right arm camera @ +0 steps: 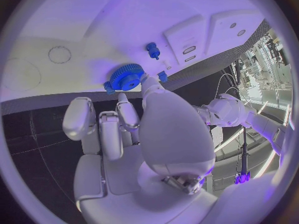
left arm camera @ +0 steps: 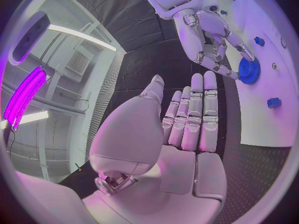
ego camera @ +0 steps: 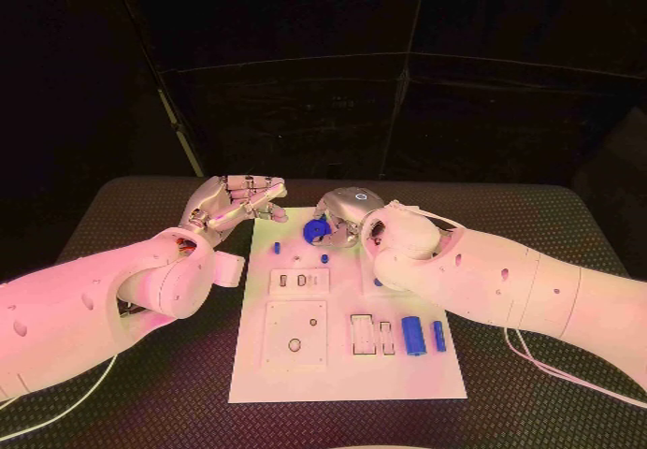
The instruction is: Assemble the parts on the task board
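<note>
Gear (ego camera: 316,230), blue, toothed rim, sits at the far end of the task board (ego camera: 345,374), near the middle of the counter's (ego camera: 122,210) far edge. Right hand (ego camera: 353,213) is on it: fingertips (right arm camera: 148,81) pinch its rim, seen close in the right wrist view. Likely rigid moulded plastic, light, teeth giving good purchase; best taken by the rim, flat, so the bore stays free for a post. Could cock sideways if squeezed off-centre.

Small blue peg (right arm camera: 152,49) stands on the board just beside the gear; another small blue piece (ego camera: 278,248) nearer the board's left edge. Two blue cylinders (ego camera: 421,335) lie toward the board's near right corner, beside empty slots.

Left hand (ego camera: 240,201) hovers off the board's far left corner, fingers straight and together, holding nothing.
</note>
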You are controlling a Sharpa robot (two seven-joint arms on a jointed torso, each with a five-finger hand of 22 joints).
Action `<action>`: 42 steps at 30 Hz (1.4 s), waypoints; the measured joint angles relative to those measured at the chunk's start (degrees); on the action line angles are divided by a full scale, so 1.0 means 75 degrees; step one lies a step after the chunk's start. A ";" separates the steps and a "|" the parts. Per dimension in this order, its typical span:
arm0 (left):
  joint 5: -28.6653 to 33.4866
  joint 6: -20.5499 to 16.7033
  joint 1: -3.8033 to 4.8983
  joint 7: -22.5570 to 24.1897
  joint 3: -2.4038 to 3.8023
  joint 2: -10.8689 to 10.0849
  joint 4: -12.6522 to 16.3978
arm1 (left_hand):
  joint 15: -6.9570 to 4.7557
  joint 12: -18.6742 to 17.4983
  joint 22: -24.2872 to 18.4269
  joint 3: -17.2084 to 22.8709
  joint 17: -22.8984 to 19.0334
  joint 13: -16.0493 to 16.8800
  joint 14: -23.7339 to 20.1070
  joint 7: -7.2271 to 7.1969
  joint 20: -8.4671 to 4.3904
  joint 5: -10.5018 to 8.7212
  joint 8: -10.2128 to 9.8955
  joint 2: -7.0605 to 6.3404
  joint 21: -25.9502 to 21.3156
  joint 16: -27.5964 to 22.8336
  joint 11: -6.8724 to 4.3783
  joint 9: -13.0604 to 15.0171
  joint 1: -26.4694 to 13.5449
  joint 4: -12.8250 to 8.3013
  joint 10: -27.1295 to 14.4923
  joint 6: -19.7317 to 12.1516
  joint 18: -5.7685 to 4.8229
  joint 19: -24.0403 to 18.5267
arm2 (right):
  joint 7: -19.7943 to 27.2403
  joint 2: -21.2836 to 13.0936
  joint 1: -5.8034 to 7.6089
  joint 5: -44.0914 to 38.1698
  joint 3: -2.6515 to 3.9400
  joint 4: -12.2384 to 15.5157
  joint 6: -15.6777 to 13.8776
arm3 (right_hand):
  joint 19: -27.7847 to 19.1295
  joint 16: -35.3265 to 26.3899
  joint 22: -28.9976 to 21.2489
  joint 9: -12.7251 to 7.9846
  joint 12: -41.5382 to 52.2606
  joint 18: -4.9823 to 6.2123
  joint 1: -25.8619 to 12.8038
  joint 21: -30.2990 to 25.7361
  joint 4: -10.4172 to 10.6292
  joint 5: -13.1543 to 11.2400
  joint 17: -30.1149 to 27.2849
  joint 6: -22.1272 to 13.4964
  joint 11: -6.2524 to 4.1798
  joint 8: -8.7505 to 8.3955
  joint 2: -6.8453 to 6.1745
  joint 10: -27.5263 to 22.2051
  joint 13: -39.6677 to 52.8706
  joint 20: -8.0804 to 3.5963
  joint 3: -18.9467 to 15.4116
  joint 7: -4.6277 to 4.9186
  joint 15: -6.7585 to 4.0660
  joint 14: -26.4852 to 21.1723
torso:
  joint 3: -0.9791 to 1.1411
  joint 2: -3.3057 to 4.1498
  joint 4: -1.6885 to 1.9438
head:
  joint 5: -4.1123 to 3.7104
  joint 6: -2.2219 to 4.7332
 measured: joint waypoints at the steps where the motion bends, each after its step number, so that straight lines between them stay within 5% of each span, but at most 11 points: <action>1: 0.0000 0.0001 0.0000 -0.0001 0.0000 0.0000 -0.0001 | 0.0000 0.0000 0.0000 0.0000 0.0000 0.0000 0.0000 0.0000 0.0000 0.0000 0.0000 0.0000 0.0000 0.0000 0.0000 0.0000 0.0000 0.0000 0.0000 0.0000 0.0000 0.0000 | -0.0001 0.0000 0.0000 0.0000 0.0000 -0.0001 0.0047 | -0.0001 0.0005 0.0000 0.0013 0.0000 -0.0001 -0.0070 0.0000 0.0000 0.0036 0.0000 0.0039 0.0000 0.0000 0.0026 0.0000 0.0004 0.0001 0.0000 0.0018 0.0000 0.0000 | 0.0000 -0.0001 0.0000 | -0.0001 0.0000; 19: 0.0000 0.0011 0.0000 -0.0011 0.0000 -0.0012 -0.0006 | 0.0000 0.0000 -0.0001 -0.0021 0.0009 0.0000 0.0000 0.0000 0.0000 0.0000 0.0000 0.0000 0.0000 0.0000 0.0000 0.0000 0.0000 -0.0021 0.0000 0.0000 0.0000 0.0000 | -0.0019 -0.0182 -0.0001 0.0219 -0.0003 0.0065 0.0426 | 0.0027 0.0066 0.0088 0.0028 0.0154 0.0000 -0.0922 0.0030 0.0023 0.0389 -0.0001 0.0401 -0.0043 0.0037 0.0340 0.0043 0.0199 0.0029 -0.0023 0.0009 0.0000 0.0000 | 0.0004 -0.0004 -0.0005 | -0.0012 0.0008; 28: -0.0001 0.0015 0.0000 -0.0016 0.0000 -0.0017 -0.0009 | 0.0000 0.0000 -0.0001 -0.0021 0.0008 0.0000 0.0000 0.0000 0.0000 0.0000 0.0000 0.0000 0.0000 0.0000 0.0000 0.0000 0.0000 -0.0021 0.0000 0.0000 0.0000 0.0000 | -0.0088 -0.0535 -0.0002 0.0245 -0.0001 0.0352 0.0003 | 0.0085 0.0097 0.0213 0.0025 0.0306 0.0000 -0.0994 0.0102 0.0023 0.0536 -0.0002 0.0401 -0.0043 0.0000 0.0351 0.0153 0.0364 0.0028 -0.0023 0.0009 -0.0001 0.0000 | 0.0007 -0.0004 -0.0006 | -0.0024 0.0021; 37: -0.0001 0.0022 -0.0001 -0.0022 0.0000 -0.0032 -0.0013 | 0.0000 0.0000 -0.0001 -0.0021 0.0008 0.0000 0.0000 0.0000 0.0000 0.0000 -0.0010 0.0000 0.0000 0.0000 0.0000 0.0000 0.0000 -0.0021 0.0000 0.0000 0.0000 0.0000 | 0.0169 -0.1719 -0.0009 0.0544 0.0001 0.1260 -0.1057 | 0.0086 0.0097 0.0200 0.0011 0.0356 0.0000 -0.0833 0.0116 0.0013 0.0572 -0.0002 0.0429 -0.0042 -0.0061 0.0191 0.0208 0.0418 0.0027 -0.0015 -0.0019 -0.0001 0.0000 | 0.0010 -0.0012 -0.0017 | -0.0045 0.0073; 42: -0.0001 0.0024 -0.0003 -0.0025 0.0000 -0.0051 -0.0016 | 0.0000 0.0000 -0.0001 -0.0021 0.0019 0.0000 0.0000 0.0000 0.0000 0.0000 -0.0037 0.0033 0.0000 0.0000 0.0000 0.0000 -0.0033 -0.0021 0.0000 0.0000 -0.0001 0.0000 | 0.0789 -0.2668 -0.0007 0.1495 0.0009 0.1501 -0.1302 | 0.0054 0.0096 0.0060 0.0011 0.0355 0.0000 -0.0138 0.0062 -0.0258 0.0417 -0.0002 0.0511 -0.0043 -0.0071 0.0089 0.0207 0.0375 -0.0004 0.0121 -0.0101 -0.0001 0.0000 | 0.0015 -0.0020 -0.0055 | -0.0073 0.0125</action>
